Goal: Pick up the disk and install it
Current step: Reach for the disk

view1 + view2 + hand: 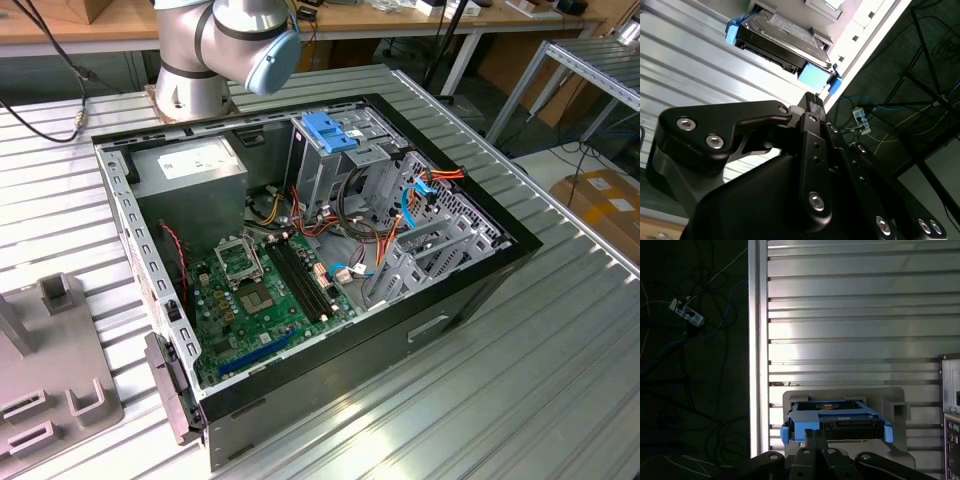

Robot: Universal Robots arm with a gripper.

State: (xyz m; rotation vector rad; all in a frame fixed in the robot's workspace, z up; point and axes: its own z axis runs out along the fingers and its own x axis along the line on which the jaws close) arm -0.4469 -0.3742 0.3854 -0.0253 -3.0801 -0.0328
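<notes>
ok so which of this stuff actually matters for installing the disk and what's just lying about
For the job: disk, sitting in a grey holder; gripper, well above it; open computer case; drive cage inside it.
Not needed: power supply; motherboard; grey slotted stand; floor cables.

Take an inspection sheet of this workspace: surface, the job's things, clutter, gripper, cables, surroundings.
Surface: ribbed metal table carrying an open computer case.
Job's things: disk in its blue bracket, lying on a grey holder on the table, not yet lifted; drive cage inside the case.
Clutter: grey fixture at the exterior view's lower left.
Gripper: gripper well above the disk; not in contact.
Cables: red, orange and blue leads inside the case; black cable on the table; power strip and loose wires on the floor.
Surroundings: wooden benches; cardboard box.
</notes>
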